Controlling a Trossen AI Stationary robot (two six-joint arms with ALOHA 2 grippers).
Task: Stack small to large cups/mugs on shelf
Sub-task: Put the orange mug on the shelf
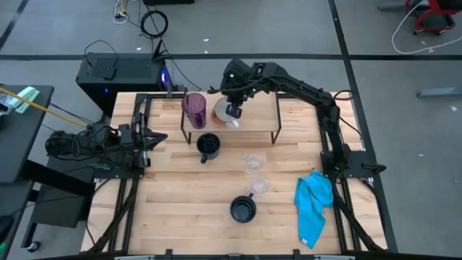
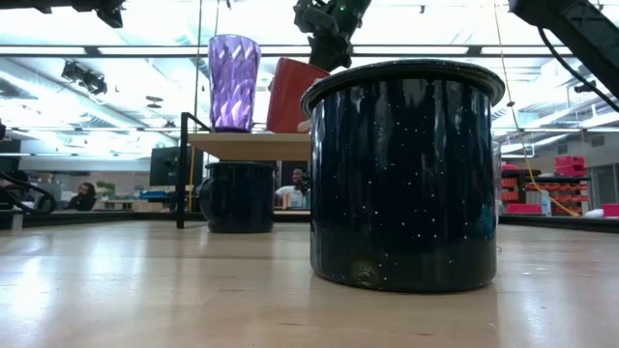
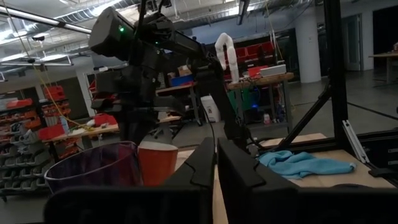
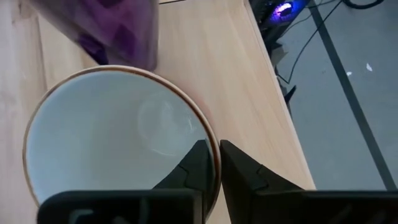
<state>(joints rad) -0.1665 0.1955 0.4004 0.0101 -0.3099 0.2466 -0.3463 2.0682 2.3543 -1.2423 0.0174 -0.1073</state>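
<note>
The light wooden shelf [image 1: 260, 115] stands at the table's far side. The purple tumbler [image 1: 193, 110] stands upright on its left part. Just right of it is the white-and-orange mug [image 1: 225, 114], and my right gripper [image 1: 232, 108] is shut on it from above. One dark mug [image 1: 208, 144] stands on the table in front of the shelf, and another [image 1: 243, 209] stands near the front edge. Two clear glasses [image 1: 253, 162] [image 1: 258, 186] stand between them. My left gripper [image 1: 155, 137] is shut and empty at the table's left edge. My right gripper holds the mug's rim [image 4: 206, 129], one finger [image 4: 196, 165] inside the white bowl and the other [image 4: 239, 165] outside the wall. The fingers come from above, pointing down. In the low view the mug [image 2: 290, 97] leans a little, its base at the shelf's top [image 2: 247, 145].
A blue cloth [image 1: 314, 206] lies crumpled at the table's right front. The shelf's right half is bare wood. The tumbler [image 4: 118, 31] stands close beside the held mug. A black box [image 1: 123, 76] and cables lie on the floor beyond the far left corner.
</note>
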